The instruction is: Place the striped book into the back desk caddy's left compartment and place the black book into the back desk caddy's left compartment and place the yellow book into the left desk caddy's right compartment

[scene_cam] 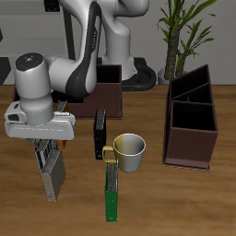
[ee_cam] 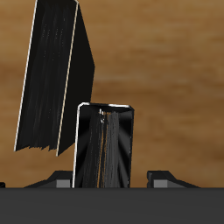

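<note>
Wooden table (scene_cam: 203, 198) fills the scene, and over it the big white Franka arm (scene_cam: 69, 69) bends down toward the front edge. The back desk caddy (scene_cam: 111, 88) sits behind that arm, partly hidden by it, so I cannot tell what its compartments hold. The left desk caddy (scene_cam: 191, 120) stands well apart on the other side, with a potted plant (scene_cam: 180, 32) behind it. Now the books: the gripper (scene_cam: 51, 159) has its jaws open around the striped book (scene_cam: 53, 180), which stands between the fingers, clear of both caddies, on the table's left side. The wrist view confirms it, with the striped book (ee_cam: 103, 144) between the two open fingers (ee_cam: 162, 176). The black book (scene_cam: 100, 134) stands upright mid-table, just beside a white mug (scene_cam: 131, 152). The yellow book (scene_cam: 112, 192) – rendered greenish – lies just in front of that mug, toward the front edge. Bulkiest of the lot is the mug.
</note>
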